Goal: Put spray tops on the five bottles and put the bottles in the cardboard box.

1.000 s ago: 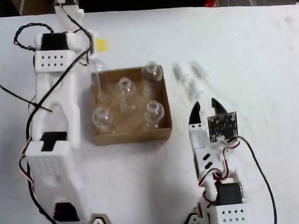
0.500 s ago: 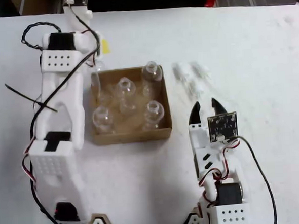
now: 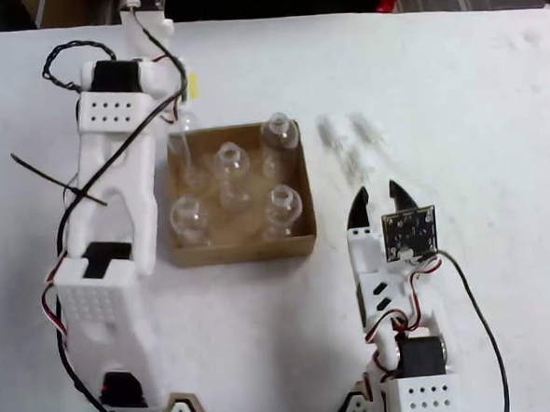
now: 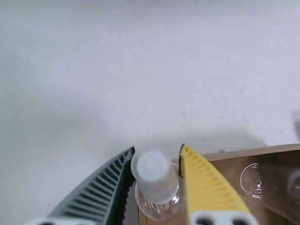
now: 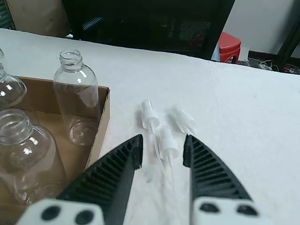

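My left gripper (image 4: 157,151) is shut on a clear bottle (image 4: 154,187) with a white spray top (image 4: 151,168) on it. It holds this bottle upright at the far left corner of the cardboard box (image 3: 245,250). In the high view that gripper (image 3: 180,102) is above the bottle (image 3: 179,137) at the box's far left rim. Several open bottles without tops (image 3: 231,160) stand inside the box. Loose spray tops (image 3: 350,141) lie on the table to the right of the box. My right gripper (image 3: 377,198) rests open just short of them, its fingertips (image 5: 136,143) apart with nothing between them.
The table is covered in white cloth (image 3: 474,100), with free room to the right and at the back. Dark furniture and a red object (image 5: 228,47) stand beyond the far edge. A black cable (image 3: 56,61) loops by the left arm.
The left arm has shifted a little to the right, carrying the capped bottle closer over the box's far left corner. The right arm has not moved.
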